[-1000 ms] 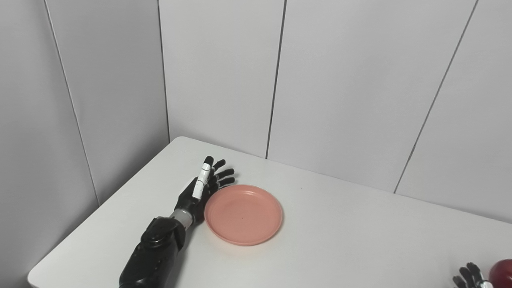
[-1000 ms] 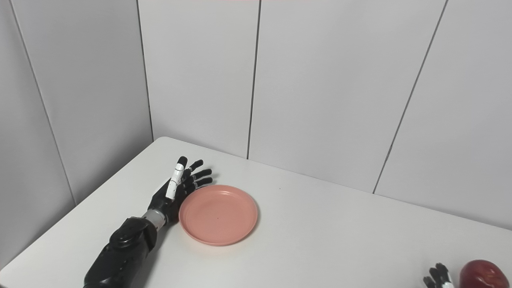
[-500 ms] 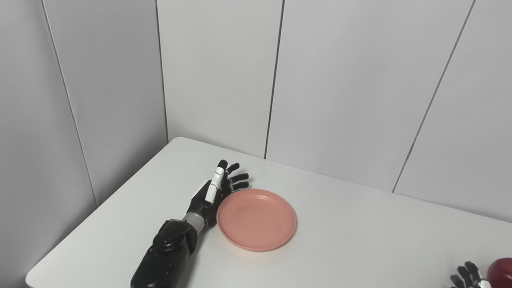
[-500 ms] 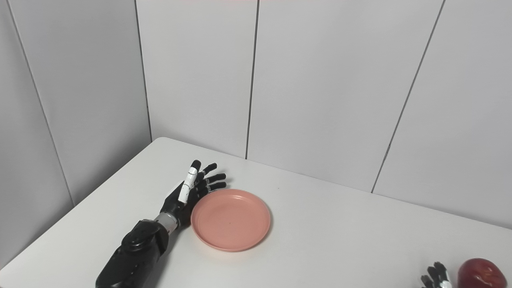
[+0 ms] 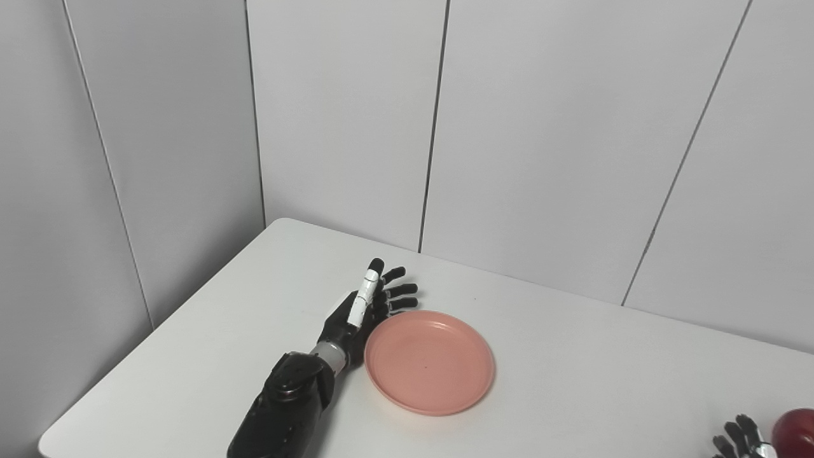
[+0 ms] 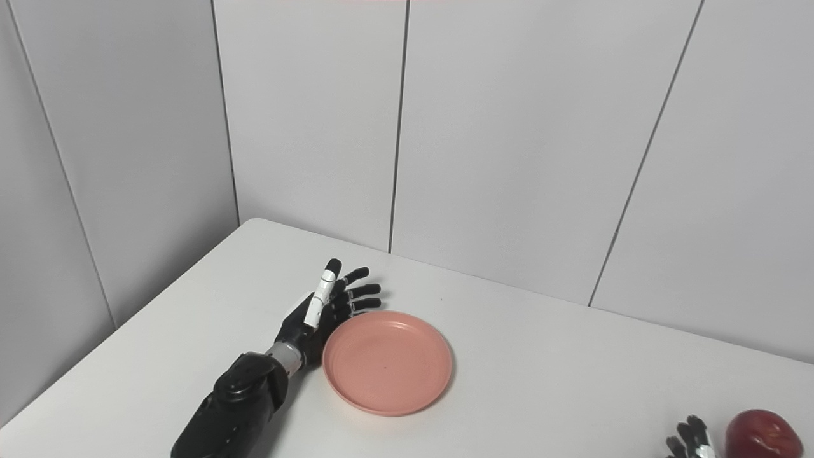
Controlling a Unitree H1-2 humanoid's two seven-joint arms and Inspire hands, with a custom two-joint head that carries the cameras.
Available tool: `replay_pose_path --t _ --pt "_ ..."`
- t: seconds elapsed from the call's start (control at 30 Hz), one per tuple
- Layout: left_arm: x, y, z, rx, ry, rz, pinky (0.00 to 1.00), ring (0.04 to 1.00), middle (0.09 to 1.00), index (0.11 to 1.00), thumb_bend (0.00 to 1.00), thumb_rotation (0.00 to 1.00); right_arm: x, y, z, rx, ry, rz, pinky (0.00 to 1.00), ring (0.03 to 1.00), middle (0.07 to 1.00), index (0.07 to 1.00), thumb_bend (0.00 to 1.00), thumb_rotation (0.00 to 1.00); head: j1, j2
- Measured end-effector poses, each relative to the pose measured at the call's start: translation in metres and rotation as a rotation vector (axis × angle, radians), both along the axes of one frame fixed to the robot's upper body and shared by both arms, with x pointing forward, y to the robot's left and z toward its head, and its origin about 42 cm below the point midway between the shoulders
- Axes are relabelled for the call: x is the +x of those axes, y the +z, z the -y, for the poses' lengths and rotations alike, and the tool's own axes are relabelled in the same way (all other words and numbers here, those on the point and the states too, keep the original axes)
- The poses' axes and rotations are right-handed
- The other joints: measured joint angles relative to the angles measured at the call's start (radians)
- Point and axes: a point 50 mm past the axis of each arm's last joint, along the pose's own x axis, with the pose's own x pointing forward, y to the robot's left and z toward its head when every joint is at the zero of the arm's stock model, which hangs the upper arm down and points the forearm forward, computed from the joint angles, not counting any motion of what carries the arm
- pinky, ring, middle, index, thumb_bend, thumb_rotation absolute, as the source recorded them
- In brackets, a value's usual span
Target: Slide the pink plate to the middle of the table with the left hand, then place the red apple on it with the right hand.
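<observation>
Pink plate (image 5: 430,362) has slid toward 4 o'clock vs 1 s ago. Left hand (image 5: 364,310) spread flat against rim at 9. Right hand (image 6: 690,441) spread beside red apple (image 6: 762,435), unmoved.

My left hand (image 5: 364,308) stands on edge with fingers (image 5: 402,291) spread and straight, holding nothing, forearm (image 5: 286,407) running back to the bottom edge. Of my right hand (image 6: 692,441) only a few fingertips show at the bottom right corner, apart.
</observation>
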Motion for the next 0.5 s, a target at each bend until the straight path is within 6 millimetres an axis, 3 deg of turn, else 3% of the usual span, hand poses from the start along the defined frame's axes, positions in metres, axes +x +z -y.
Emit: replay_pose_path --t 0.5 --pt "-0.001 -0.001 0.029 -0.026 -0.04 -0.015 0.76 0.799 0.799 0.872 0.77 1.0 0.0 0.0 -0.004 0.007 -0.007 0.004 0.96 0.955 0.965 0.974 0.76 1.0 -0.023 0.015"
